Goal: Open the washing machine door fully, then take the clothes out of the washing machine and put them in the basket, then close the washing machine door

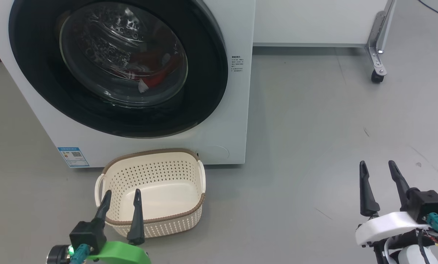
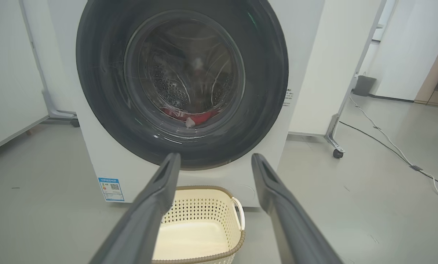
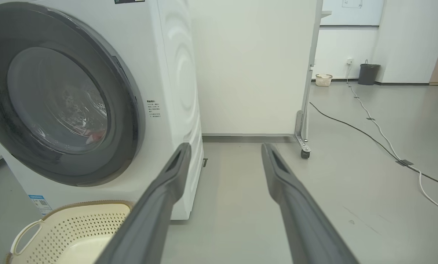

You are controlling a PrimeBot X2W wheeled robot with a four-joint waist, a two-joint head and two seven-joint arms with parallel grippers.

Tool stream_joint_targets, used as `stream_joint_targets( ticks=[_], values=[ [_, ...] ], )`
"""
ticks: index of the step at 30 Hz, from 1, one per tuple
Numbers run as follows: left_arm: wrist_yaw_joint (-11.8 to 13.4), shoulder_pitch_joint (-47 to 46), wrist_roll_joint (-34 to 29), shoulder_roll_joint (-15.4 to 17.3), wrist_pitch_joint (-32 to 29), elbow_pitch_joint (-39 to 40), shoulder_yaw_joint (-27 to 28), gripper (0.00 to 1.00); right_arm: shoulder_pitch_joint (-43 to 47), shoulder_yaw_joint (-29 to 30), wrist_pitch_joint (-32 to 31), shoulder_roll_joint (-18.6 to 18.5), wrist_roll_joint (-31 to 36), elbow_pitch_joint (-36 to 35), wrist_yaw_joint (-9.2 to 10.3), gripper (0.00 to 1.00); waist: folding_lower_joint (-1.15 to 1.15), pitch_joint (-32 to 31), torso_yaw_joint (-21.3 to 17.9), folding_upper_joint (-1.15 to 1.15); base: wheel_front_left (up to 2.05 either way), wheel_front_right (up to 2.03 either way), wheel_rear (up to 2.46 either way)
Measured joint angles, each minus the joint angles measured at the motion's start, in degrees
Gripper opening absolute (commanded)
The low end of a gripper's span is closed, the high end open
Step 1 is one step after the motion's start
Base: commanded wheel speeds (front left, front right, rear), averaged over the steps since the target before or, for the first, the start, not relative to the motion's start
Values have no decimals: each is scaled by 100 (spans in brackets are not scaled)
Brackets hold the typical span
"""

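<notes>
- door [image 1: 32,77] shut; red clothes [image 1: 156,69] behind its glass, basket [image 1: 153,151] empty below.
- L gripper [image 1: 123,191]: fingers apart, over basket, door ahead & above; nearer arm.
- R gripper [image 1: 377,164]: fingers apart, well off to the right.

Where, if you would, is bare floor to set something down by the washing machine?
Bare floor lies right of the washing machine, between it and the castered panel leg. Crowded at the machine's front, where the basket sits below the door.
</notes>
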State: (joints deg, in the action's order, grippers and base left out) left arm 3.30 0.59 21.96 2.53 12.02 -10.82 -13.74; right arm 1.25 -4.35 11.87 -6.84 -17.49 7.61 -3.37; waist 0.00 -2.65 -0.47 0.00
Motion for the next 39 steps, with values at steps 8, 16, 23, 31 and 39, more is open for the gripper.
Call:
stream_joint_targets(
  ticks=[8, 16, 23, 31, 39],
  values=[
    [199, -1, -769, 0, 136, -43, -220, 100, 51, -178, 135, -16, 800, 170, 107, 100, 0, -27, 2, 0, 0, 0, 0],
    [294, 1, -793, 1, 226, -183, -241, 100, 52, -231, 208, 2, 1128, 263, 156, 100, 0, -37, 5, 0, 0, 0, 0],
    [298, 1, -737, 1, 226, -332, -298, 100, 48, -223, 208, 16, 1124, 353, 159, 100, 0, -30, -5, 0, 0, 0, 0],
    [305, -7, -688, 1, 226, -382, -318, 100, 41, -203, 208, 48, 1092, 425, 178, 100, 0, -28, -11, 0, 0, 0, 0],
    [323, -12, -687, 1, 226, -446, -343, 100, 37, -192, 208, 62, 1061, 479, 178, 100, 0, -40, 3, 0, 0, 0, 0]
  ],
)
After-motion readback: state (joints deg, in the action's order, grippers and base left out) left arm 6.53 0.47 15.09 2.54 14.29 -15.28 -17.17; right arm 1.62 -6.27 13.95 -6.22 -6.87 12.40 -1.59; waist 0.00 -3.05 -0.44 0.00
